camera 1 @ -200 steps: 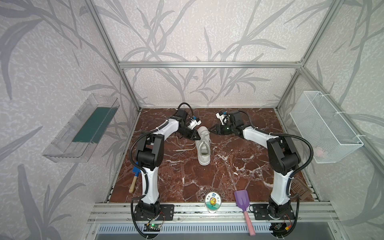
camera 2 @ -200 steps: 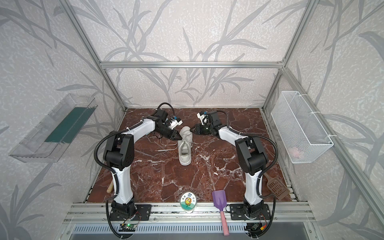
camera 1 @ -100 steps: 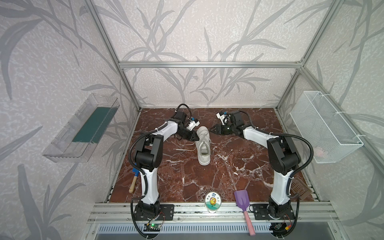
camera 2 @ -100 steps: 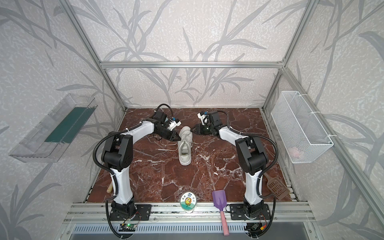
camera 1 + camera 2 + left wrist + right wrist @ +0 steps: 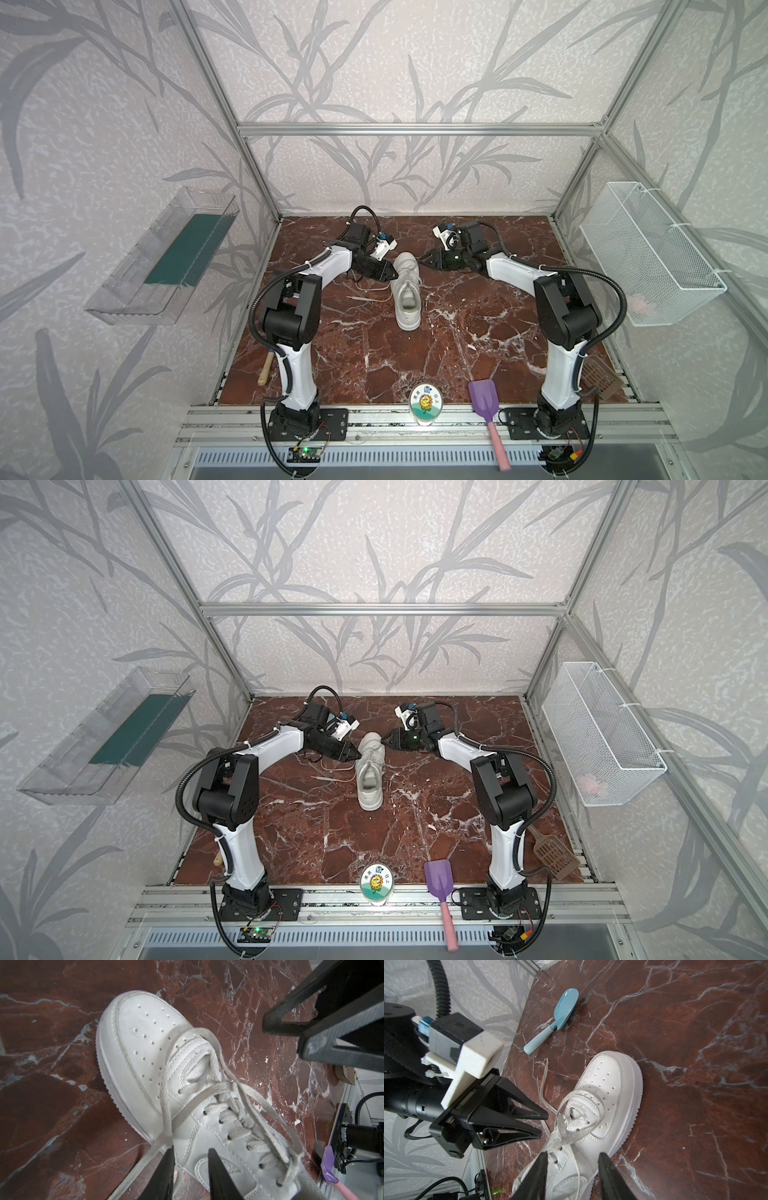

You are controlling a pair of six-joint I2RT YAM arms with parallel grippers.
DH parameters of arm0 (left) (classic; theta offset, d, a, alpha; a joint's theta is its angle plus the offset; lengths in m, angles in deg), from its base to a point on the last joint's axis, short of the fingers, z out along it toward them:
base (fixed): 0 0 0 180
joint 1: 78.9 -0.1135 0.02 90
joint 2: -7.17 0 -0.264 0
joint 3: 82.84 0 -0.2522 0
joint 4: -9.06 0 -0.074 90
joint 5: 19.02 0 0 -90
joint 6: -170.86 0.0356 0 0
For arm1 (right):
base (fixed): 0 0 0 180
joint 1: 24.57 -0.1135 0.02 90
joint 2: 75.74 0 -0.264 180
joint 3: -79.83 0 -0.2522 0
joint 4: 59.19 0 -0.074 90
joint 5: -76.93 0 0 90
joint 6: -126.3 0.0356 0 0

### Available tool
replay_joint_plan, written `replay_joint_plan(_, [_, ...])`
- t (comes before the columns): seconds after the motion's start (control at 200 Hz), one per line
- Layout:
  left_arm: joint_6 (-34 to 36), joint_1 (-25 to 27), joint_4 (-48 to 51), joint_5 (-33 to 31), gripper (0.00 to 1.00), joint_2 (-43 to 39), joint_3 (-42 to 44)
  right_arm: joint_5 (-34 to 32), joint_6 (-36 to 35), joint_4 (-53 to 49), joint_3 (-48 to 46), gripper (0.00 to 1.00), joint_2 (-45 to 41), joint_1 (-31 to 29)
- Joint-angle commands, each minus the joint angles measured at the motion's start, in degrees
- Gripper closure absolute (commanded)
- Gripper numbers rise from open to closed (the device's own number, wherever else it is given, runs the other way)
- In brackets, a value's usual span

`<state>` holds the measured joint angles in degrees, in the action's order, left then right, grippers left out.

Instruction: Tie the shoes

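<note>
Both the left gripper [image 5: 190, 1150] and right gripper [image 5: 572, 1154] flank the white low-top sneaker [image 5: 406, 291] on the red-brown marble counter [image 5: 374, 353], jaws spread, seemingly poised to pinch its loose flat laces [image 5: 207, 1086].

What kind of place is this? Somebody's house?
Probably a robot test booth, not a house: a left arm and right arm bolted to a rail, a metal frame around a marble-look table, one sneaker between them.

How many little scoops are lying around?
3: purple scoop at the front rail; brown slotted scoop by the right arm's base; blue scoop at the table's edge past the sneaker. Others may be hidden.
</note>
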<state>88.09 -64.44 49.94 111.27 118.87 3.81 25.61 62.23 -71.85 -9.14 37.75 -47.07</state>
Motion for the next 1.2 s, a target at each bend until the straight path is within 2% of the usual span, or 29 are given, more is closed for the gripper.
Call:
replay_joint_plan(0.0, [-1.3, -0.4, -1.4, -0.8, 0.69, -2.1, 1.1, 1.1, -0.5, -0.7, -0.4, 0.59, -1.9, 0.2])
replay_joint_plan(0.32, [-2.5, -0.4, -1.0, -0.4, 0.74, 0.7, 0.5, 1.2, -0.7, -0.9, -0.4, 0.59, -2.0, 0.2])
replay_joint_plan(0.735, [-2.5, -0.3, -0.4, -2.0, 0.73, 2.4, -0.8, 1.2, -0.7, -1.0, -0.2, 0.59, -2.0, 0.3])
replay_joint_plan(1.195, [-3.3, -0.1, -1.1, -0.5, 0.79, 3.6, -1.6, 1.4, -0.7, -1.1, -0.3, 0.59, -2.3, 0.4])
